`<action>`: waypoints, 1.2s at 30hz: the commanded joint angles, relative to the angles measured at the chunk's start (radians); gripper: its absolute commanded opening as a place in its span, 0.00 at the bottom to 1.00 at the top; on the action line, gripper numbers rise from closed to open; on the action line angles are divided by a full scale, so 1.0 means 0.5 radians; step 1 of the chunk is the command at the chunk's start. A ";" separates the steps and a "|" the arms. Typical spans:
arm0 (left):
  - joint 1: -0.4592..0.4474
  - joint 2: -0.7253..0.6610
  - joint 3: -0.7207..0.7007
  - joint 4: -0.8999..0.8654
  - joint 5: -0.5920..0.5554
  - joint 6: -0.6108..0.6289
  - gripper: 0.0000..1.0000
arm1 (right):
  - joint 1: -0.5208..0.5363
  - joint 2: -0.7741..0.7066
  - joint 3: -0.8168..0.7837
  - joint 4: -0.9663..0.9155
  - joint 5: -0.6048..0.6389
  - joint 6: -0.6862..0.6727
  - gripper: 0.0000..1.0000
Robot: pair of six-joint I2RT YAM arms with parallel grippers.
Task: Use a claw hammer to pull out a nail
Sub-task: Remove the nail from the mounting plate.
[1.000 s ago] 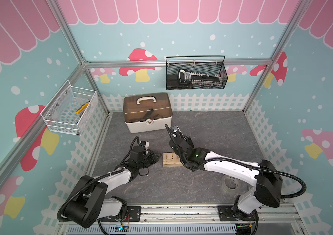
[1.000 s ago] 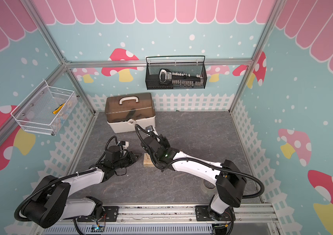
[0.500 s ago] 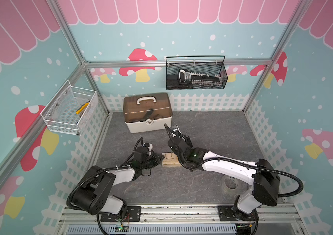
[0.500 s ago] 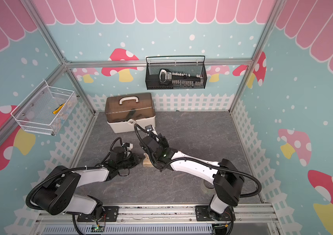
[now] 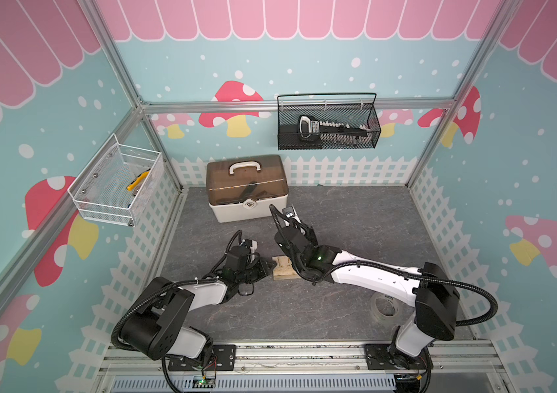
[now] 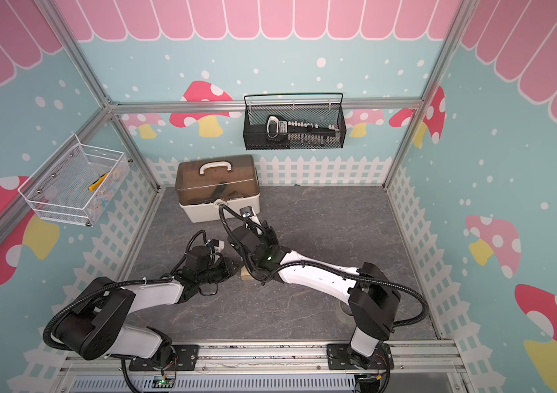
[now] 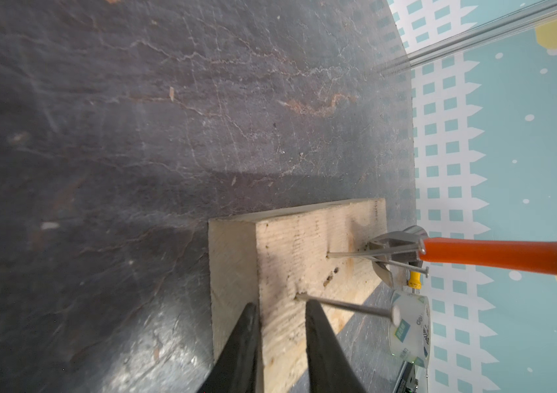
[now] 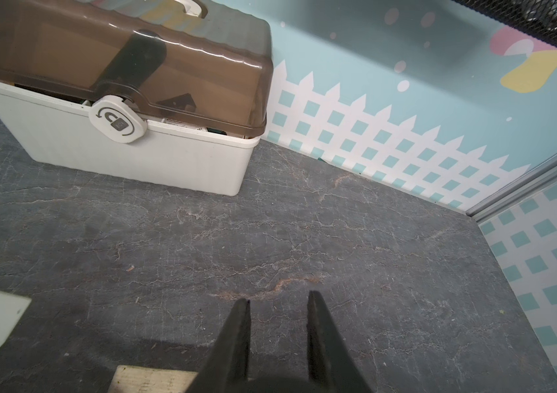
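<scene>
While the right gripper [image 8: 279, 299], clamped on the claw hammer [image 7: 491, 253], is hooking a nail [image 7: 345, 254], the partly closed left gripper [image 7: 280, 304] is straddling the wood block [image 7: 304, 245], hold unconfirmed, pending levering.

Grey marbled tabletop [image 5: 355, 238] w/ wood block [image 5: 282, 270] mid, toolbox [image 5: 246, 212] at back, tape roll [image 5: 375, 306] front-right.

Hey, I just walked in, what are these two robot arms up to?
They are working a nail out of a wooden block on the table. The right fingers grip the claw hammer, its claw hooked on the nail, which is not yet out. The left fingers sit at the block's near end, apparently to steady it.
</scene>
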 commanded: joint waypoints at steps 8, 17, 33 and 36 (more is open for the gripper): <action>-0.002 0.001 0.026 -0.021 -0.021 0.028 0.25 | -0.003 -0.207 -0.383 0.616 -0.092 0.169 0.00; -0.002 0.004 0.069 -0.115 -0.026 0.072 0.24 | -0.074 -0.391 -0.627 0.694 -0.136 0.319 0.00; -0.006 -0.009 0.016 -0.100 -0.017 0.066 0.23 | -0.290 -0.530 -0.870 0.736 -0.440 0.529 0.00; -0.017 -0.034 0.000 -0.122 -0.017 0.076 0.23 | -0.292 -0.530 -0.891 0.802 -0.482 0.473 0.00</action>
